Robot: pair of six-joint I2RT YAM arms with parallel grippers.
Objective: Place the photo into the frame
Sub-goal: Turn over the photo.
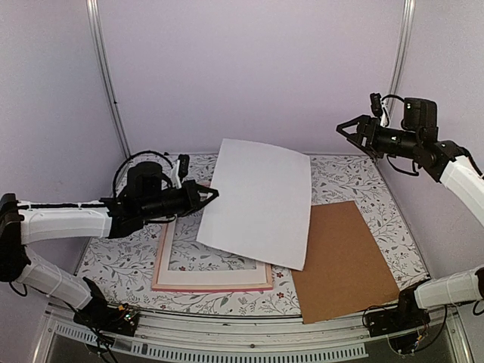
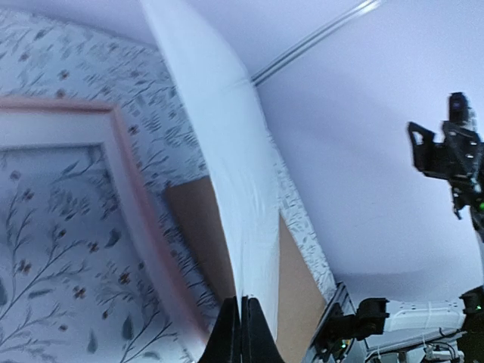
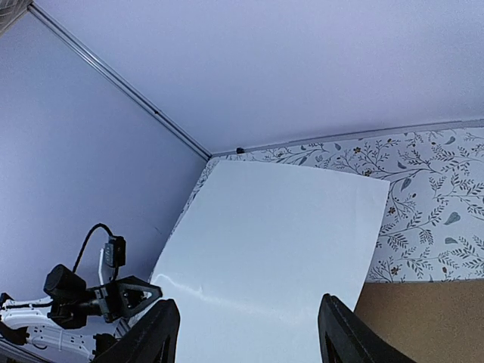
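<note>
floral table [image 1: 340,178], left gripper [image 1: 214,194] clamped on tilted photo [image 1: 257,200] over frame [image 2: 157,227], right gripper [image 1: 345,130] fingers apart, raised

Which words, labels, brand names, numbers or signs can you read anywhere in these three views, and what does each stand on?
None: no view shows any readable text.
The photo shows only a blank white side.
The frame, the brown backing board and the floral tablecloth bear no writing.
</note>
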